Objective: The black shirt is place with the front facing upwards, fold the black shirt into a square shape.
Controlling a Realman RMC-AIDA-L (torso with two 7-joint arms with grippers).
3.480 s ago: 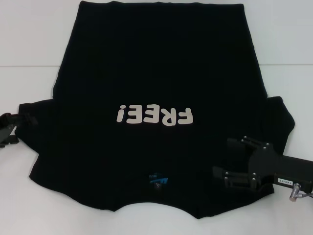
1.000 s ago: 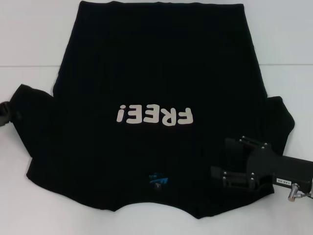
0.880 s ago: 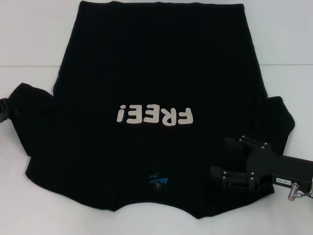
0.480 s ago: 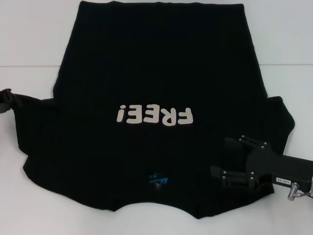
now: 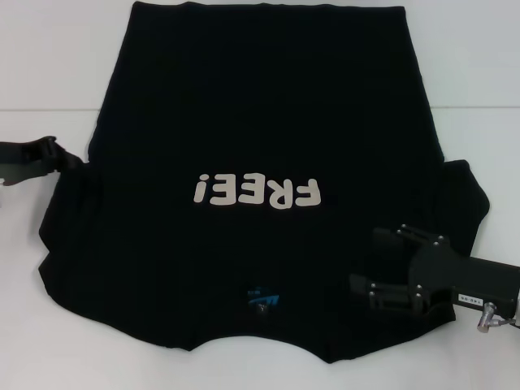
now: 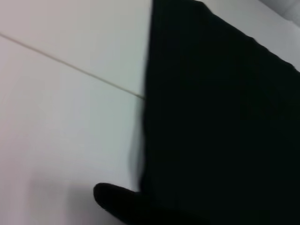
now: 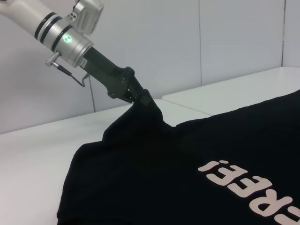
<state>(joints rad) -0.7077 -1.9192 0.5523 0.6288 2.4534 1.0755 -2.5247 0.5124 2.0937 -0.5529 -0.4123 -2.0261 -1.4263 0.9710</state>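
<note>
Over on the left, the left gripper (image 5: 58, 156) has its jaws pinched on the sleeve of the black shirt (image 5: 260, 114), and that corner is lifted off the white table (image 5: 49, 57) into a peak, clearest from the right wrist view (image 7: 140, 96). The shirt lies spread across the table, front up, its white "FREE!" lettering (image 5: 258, 192) and blue neck label (image 5: 262, 299) showing. To the right, the right gripper (image 5: 382, 268) sits above the other sleeve; its jaws stand open.
</note>
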